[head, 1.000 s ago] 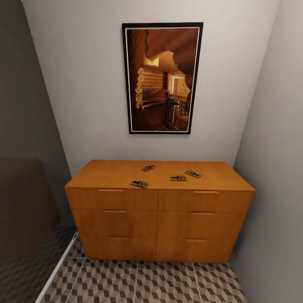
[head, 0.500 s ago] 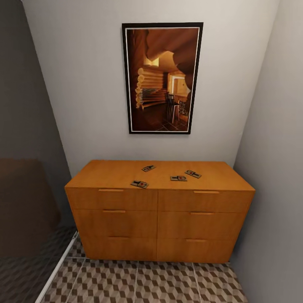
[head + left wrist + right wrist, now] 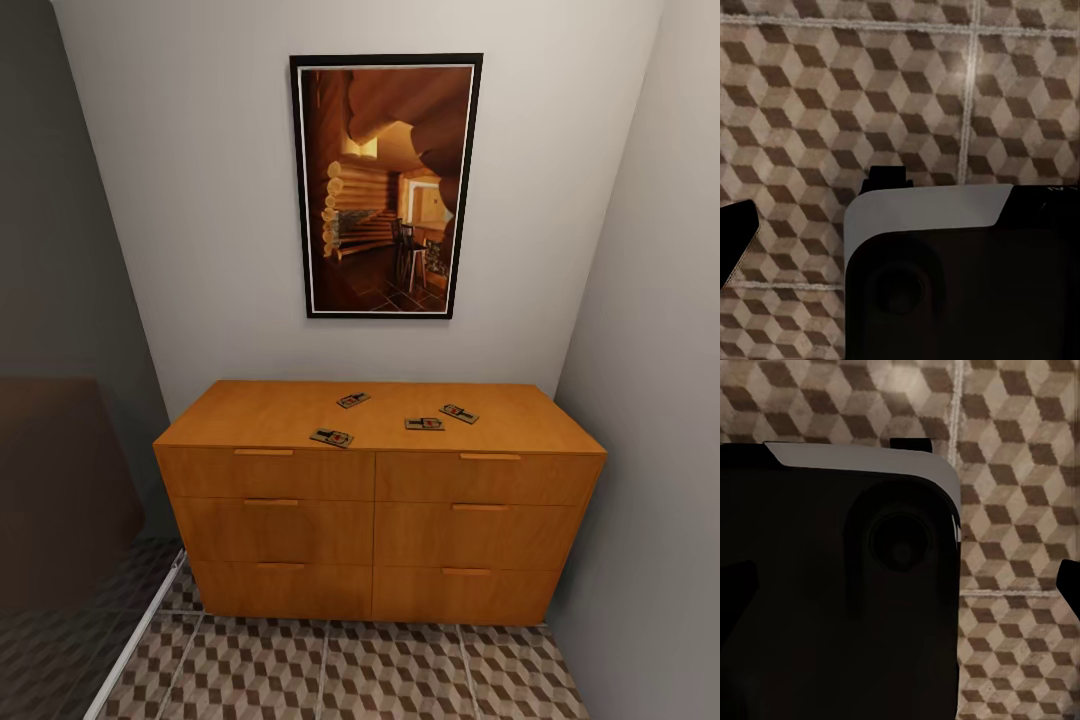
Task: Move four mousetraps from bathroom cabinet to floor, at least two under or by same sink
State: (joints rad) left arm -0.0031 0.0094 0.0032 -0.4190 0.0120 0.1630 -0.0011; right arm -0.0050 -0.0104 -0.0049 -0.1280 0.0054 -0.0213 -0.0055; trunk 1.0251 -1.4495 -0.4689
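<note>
In the head view the orange-brown cabinet (image 3: 372,530) stands against the back wall, all its drawers closed. Several mousetraps lie on its flat top: one at the front left (image 3: 331,437), one further back (image 3: 352,400), and two toward the right (image 3: 424,424) (image 3: 458,413). Cube-patterned bathroom floor (image 3: 330,670) lies in front of it. Both wrist views look down at that floor past a dark rounded part of the robot. My left gripper (image 3: 900,240) and right gripper (image 3: 907,585) each show a dark fingertip (image 3: 736,236) (image 3: 1069,585) at the frame's edge, spread wide with nothing between. The sink is out of view.
A framed picture (image 3: 385,185) hangs above the cabinet. A grey wall (image 3: 650,400) stands close on the right. On the left are a dark translucent panel (image 3: 60,300), a brown shape (image 3: 50,490) behind it and a white floor strip (image 3: 135,640).
</note>
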